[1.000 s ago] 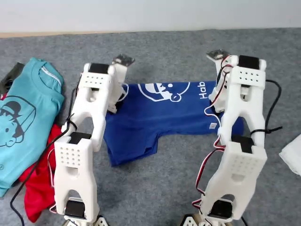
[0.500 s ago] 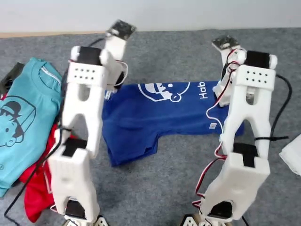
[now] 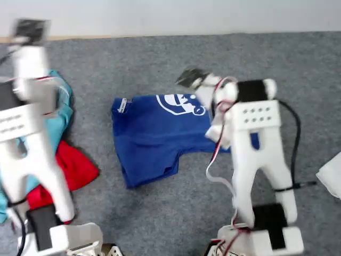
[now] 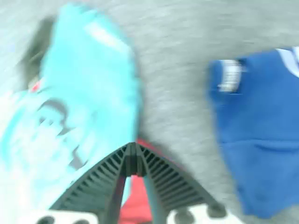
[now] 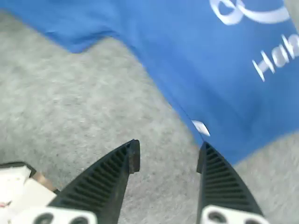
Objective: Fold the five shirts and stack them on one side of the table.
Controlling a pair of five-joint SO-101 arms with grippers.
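— What is lying on the counter (image 3: 160, 58) right now?

— Item one, blue shirt (image 3: 152, 136): it is lying near the middle, partly folded, white print facing up, with a small white label showing on the corner toward the left arm (image 3: 26, 144).
Item two, teal shirt (image 3: 64, 112): it is lying at the left side, well apart from the blue one.
Item three, red shirt (image 3: 74, 168): it is bunching up just beside the teal one and touching it.
Item four, white cloth (image 3: 331, 175): it is peeking in at the right edge.

— And the arms?

— The left arm is standing raised over the teal and red shirts. The left jaws are pressing together, tips meeting, with nothing between them.
The right arm (image 3: 258, 144) is leaning over the right part of the blue shirt. The right jaws are standing apart, gripping nothing, and hanging above the grey surface just beside the shirt's edge.

— Is anything sitting in a stack?

— The teal and red are lying together in a loose heap; the blue is lying by itself.
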